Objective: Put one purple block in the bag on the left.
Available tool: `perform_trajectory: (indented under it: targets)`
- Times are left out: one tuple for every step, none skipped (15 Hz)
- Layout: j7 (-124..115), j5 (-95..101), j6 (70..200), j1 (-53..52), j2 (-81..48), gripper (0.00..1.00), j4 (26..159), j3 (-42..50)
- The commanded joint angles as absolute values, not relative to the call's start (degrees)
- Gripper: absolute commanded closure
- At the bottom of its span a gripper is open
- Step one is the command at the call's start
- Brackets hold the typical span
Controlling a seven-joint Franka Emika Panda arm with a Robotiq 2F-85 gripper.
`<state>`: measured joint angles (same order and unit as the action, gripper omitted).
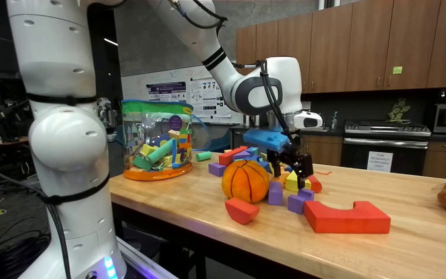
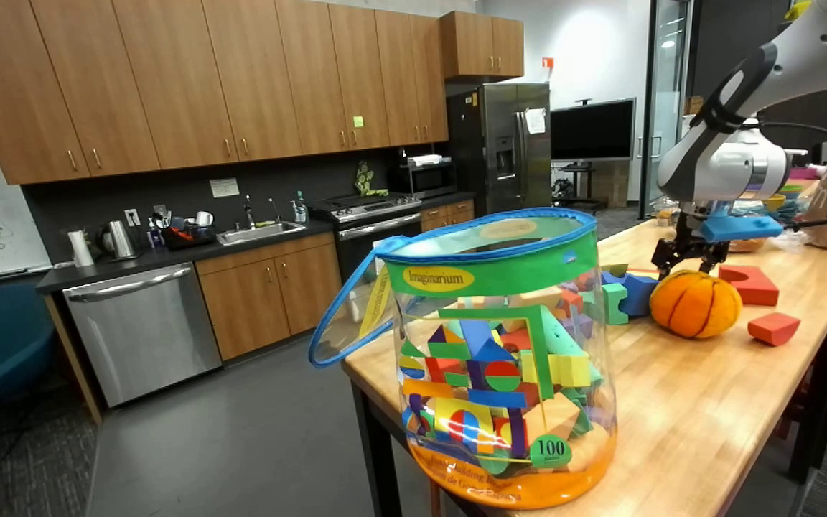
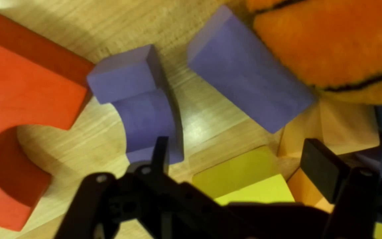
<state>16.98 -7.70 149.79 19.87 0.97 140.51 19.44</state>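
Observation:
The clear bag with a green top band (image 1: pixel 149 110) stands at the left of the table in an exterior view, holding colourful blocks; its lid hangs open in an exterior view (image 2: pixel 521 276). My gripper (image 1: pixel 289 179) is open and empty, low over the blocks beside the orange ball. In the wrist view the fingers (image 3: pixel 240 154) are apart above a yellow block (image 3: pixel 237 171). A purple block (image 3: pixel 250 73) lies beyond the fingertips, beside the ball. A purple arch-shaped block (image 3: pixel 144 113) is near the left finger, which overlaps its end. Another purple block (image 1: pixel 217 169) lies behind the ball.
The orange ball (image 1: pixel 245 181) sits close to the gripper. A red notched block (image 1: pixel 347 219) lies beside the purple arch, and a red half-round block (image 1: pixel 241 210) lies before the ball. A pile of mixed blocks, including a long red one (image 1: pixel 232 155), lies behind the ball.

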Motion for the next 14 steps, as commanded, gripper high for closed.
perform_trajectory:
  targets:
    - [18.26,-8.64,148.62,21.01,-0.75,0.0,138.67,21.1]
    - [17.82,-7.76,149.34,21.5,-1.53,0.0,138.24,21.54]
    - [17.06,-6.57,150.58,22.18,-2.62,0.0,137.59,22.15]
    - [16.64,-5.83,151.54,22.7,-3.41,0.0,137.07,22.65]
    - [16.21,-5.08,152.59,23.28,-4.32,0.0,136.3,23.18]
    - [15.89,-4.43,153.08,23.8,-4.93,0.0,135.69,23.62]
    - [15.63,-4.15,153.43,24.15,-5.51,0.0,135.05,23.85]
    - [15.55,-3.99,153.37,24.47,-5.94,0.0,134.42,23.94]
    - [15.47,-4.1,153.29,24.55,-6.16,0.0,134.12,23.77]
    - [15.48,-4.03,152.9,24.62,-6.21,0.0,133.89,23.65]
    - [15.4,-4.13,152.69,24.46,-6.07,0.0,134.03,23.33]
    - [15.31,-4.1,152.44,24.31,-5.92,0.0,134.15,23.1]
    - [15.34,-4.41,152.21,24.08,-5.69,0.0,134.3,22.68]
    - [15.44,-4.52,151.93,23.95,-5.4,0.0,134.41,22.38]
